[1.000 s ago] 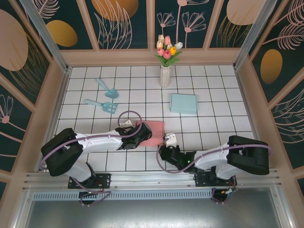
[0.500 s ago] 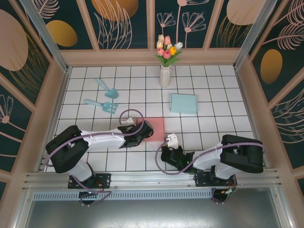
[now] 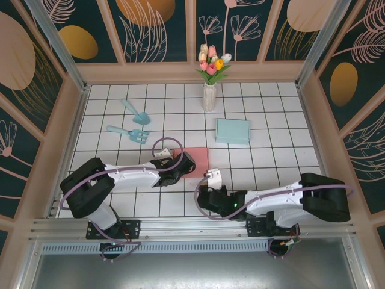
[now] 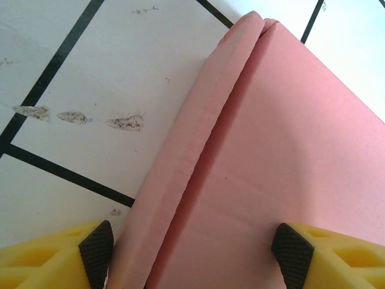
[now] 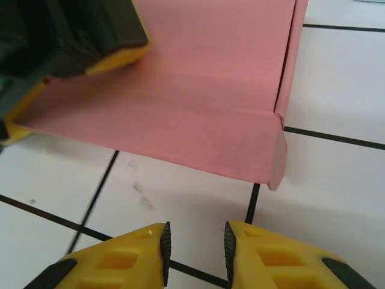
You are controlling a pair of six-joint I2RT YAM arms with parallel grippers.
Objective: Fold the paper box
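bright, even light, faint shadows; paper box (image 5: 198, 114) sharp, nearest edges slightly soft.

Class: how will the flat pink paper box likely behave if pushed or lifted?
Probably floppy: the pink paper box is thin sheet, its side flap bowed rather than crisp. Likely light, so it may slide on the smooth tiles when pushed. It probably bends first along that flap's fold.

Pink box (image 3: 199, 160) on tiled table (image 3: 272, 170)
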